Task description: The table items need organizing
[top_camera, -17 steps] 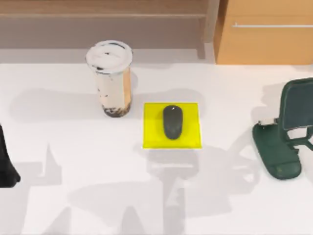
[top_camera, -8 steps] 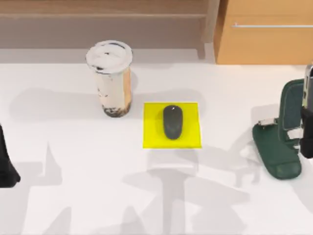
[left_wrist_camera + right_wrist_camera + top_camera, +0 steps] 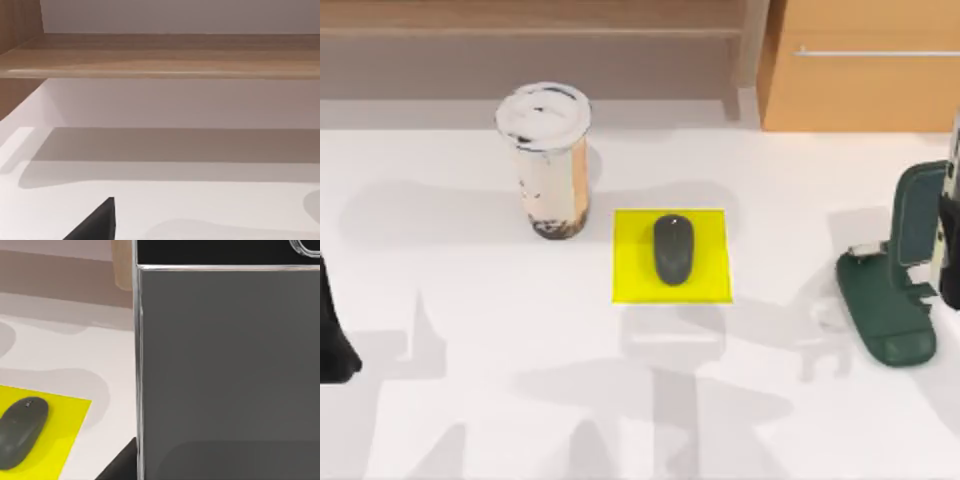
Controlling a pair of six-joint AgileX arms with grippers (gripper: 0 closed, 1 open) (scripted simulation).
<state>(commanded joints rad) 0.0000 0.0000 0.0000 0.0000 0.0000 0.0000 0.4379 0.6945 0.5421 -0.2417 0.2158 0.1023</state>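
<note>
Holding the smartphone, the right hand hovers at the phone stand.

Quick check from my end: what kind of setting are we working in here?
Most likely a rendered office desk: a mouse on a yellow pad, a green phone stand, a lidded drink cup on a white table, and a wooden cabinet behind.
</note>
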